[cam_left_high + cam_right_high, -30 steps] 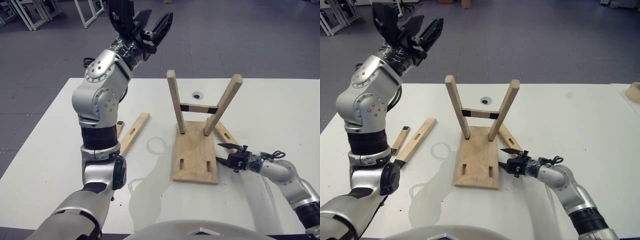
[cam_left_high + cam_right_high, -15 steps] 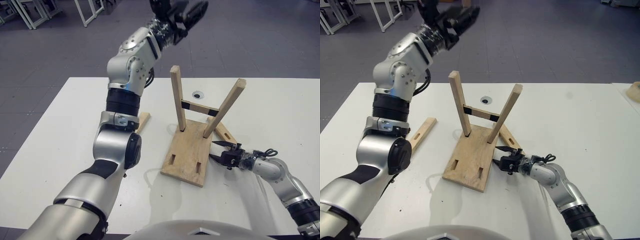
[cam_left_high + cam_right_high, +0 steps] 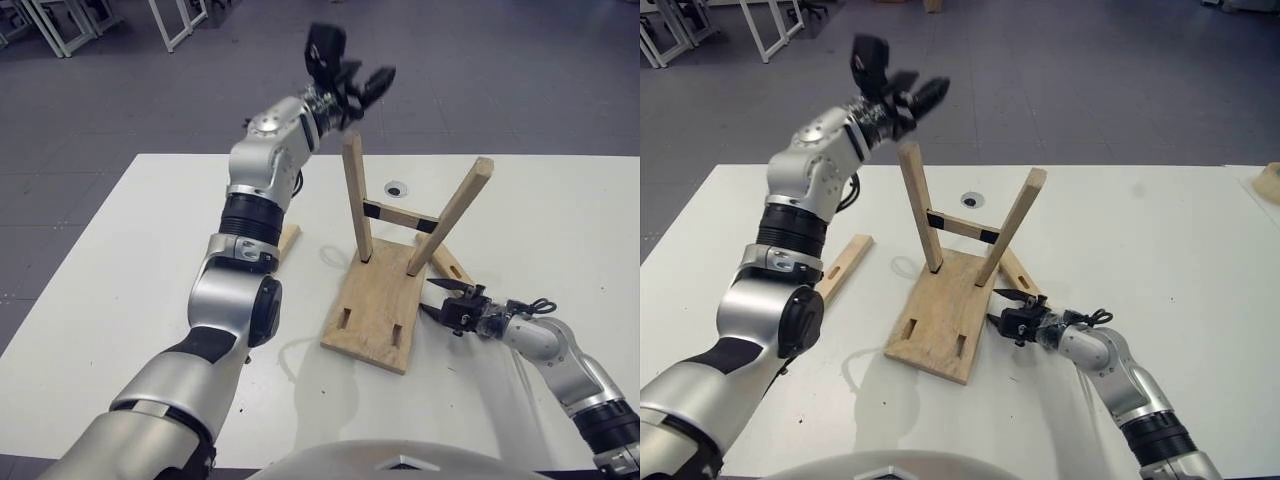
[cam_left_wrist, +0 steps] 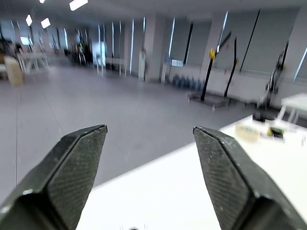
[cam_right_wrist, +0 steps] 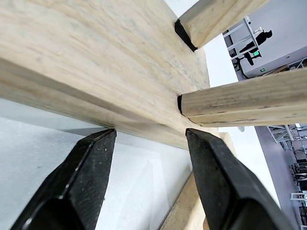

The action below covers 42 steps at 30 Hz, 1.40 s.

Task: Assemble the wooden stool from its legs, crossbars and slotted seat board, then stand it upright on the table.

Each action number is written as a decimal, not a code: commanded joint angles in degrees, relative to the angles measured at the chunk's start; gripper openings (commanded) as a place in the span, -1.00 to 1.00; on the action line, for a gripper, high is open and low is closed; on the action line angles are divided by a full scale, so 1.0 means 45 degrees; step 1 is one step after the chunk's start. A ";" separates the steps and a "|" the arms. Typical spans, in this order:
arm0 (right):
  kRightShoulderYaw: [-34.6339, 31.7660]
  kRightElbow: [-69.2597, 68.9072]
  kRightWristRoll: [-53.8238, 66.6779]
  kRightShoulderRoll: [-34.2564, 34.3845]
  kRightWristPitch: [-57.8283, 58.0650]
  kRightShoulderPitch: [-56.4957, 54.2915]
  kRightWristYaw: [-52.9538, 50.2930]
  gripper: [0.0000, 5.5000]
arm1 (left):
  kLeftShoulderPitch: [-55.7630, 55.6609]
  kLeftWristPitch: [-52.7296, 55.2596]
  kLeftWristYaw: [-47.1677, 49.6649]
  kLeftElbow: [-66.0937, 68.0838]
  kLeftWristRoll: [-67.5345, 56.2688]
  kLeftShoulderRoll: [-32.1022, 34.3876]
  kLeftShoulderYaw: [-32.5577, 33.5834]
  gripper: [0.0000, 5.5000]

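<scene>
The slotted seat board [image 3: 375,305] lies flat on the white table [image 3: 120,290]. Two legs [image 3: 357,195] [image 3: 450,215] stand up from it, joined by a crossbar [image 3: 398,215] with black ends. My right gripper [image 3: 440,300] is open and low at the board's right edge. In the right wrist view both its fingertips are against that edge of the seat board [image 5: 86,62]. My left gripper [image 3: 350,75] is open and held high, just above and left of the left leg's top. Its fingers [image 4: 72,172] have nothing between them.
A loose slotted leg [image 3: 845,262] lies left of the board, partly behind my left arm. Another loose piece [image 3: 450,268] lies behind the board's right side. A small round hole [image 3: 396,187] is in the tabletop behind the stool. Bare table lies to the far left and right.
My left arm swung from the left side across to above the upright left leg. The seat board turned, its near end shifting left, and my right gripper followed its edge.
</scene>
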 commanded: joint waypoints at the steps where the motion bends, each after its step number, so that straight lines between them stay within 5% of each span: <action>1: -0.0858 -0.0886 0.1546 0.0438 0.1343 0.0409 0.0144 -0.02 | 0.0874 0.0301 0.0792 -0.3848 -0.0474 0.1128 0.1188 0.21; 8: -0.3076 -0.4852 0.5958 0.2260 0.6875 0.0902 -0.0814 -0.02 | 0.8842 0.1773 0.1197 -0.9827 0.0294 0.2911 0.1769 0.21; 17: -0.3855 -0.5393 0.6321 0.2881 0.9197 0.1433 -0.2092 -0.02 | 1.5487 -0.0172 -0.0143 -0.9068 0.0990 0.3692 0.2528 0.21; 42: -0.3931 -0.5166 0.6248 0.2668 0.9367 0.1273 -0.1565 -0.02 | 1.5063 0.0969 -0.1684 -0.4797 0.0892 0.4385 0.1137 0.21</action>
